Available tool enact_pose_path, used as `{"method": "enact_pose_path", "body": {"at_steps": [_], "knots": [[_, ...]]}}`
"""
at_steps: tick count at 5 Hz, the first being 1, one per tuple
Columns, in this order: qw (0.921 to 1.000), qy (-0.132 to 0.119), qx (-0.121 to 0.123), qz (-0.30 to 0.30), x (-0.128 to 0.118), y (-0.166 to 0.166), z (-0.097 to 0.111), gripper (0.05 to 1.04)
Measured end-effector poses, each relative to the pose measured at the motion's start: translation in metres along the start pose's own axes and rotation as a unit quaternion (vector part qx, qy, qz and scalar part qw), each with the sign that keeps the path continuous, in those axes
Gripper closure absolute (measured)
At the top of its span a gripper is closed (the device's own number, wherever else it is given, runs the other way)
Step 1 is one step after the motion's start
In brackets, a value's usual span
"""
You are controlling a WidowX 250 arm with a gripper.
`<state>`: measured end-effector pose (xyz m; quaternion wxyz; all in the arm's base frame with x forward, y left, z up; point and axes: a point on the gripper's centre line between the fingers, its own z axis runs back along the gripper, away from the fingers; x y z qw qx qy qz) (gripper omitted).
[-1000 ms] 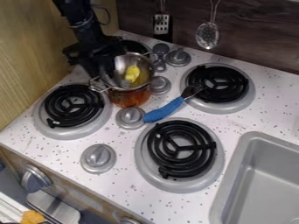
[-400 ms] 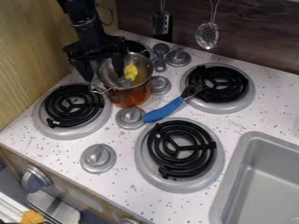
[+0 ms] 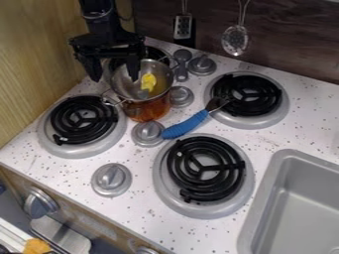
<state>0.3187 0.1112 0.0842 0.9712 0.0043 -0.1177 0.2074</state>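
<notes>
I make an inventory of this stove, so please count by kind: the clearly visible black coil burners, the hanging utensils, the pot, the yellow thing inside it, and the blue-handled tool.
Coil burners: 3
Hanging utensils: 2
Pot: 1
Yellow thing: 1
Blue-handled tool: 1
Total: 8

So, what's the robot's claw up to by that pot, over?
Gripper open, nothing visibly gripped, at the pot. Yellow item inside pot. Blue-handled utensil lies nearby, seemingly not in the way.
</notes>
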Motion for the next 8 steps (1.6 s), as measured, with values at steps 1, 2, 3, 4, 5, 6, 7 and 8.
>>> {"method": "enact_pose_path", "body": {"at_steps": [1,2,3,4,5,6,7,8], "knots": [[0.9997,-0.003,0.026,0.001,-0.003,-0.004,0.012,0.083],[0.9979,-0.004,0.058,-0.028,-0.015,-0.021,0.023,0.083],[0.9966,0.003,0.069,-0.045,-0.028,-0.040,0.030,0.083],[0.9963,0.018,0.054,-0.064,-0.036,-0.063,0.032,0.083],[0.9957,0.015,0.034,-0.085,-0.036,-0.088,0.033,0.083],[0.9939,0.023,0.029,-0.103,-0.038,-0.108,0.031,0.083],[0.9922,0.025,0.018,-0.121,-0.042,-0.126,0.027,0.083],[0.9876,0.024,0.016,-0.154,-0.036,-0.147,0.024,0.083]]}}
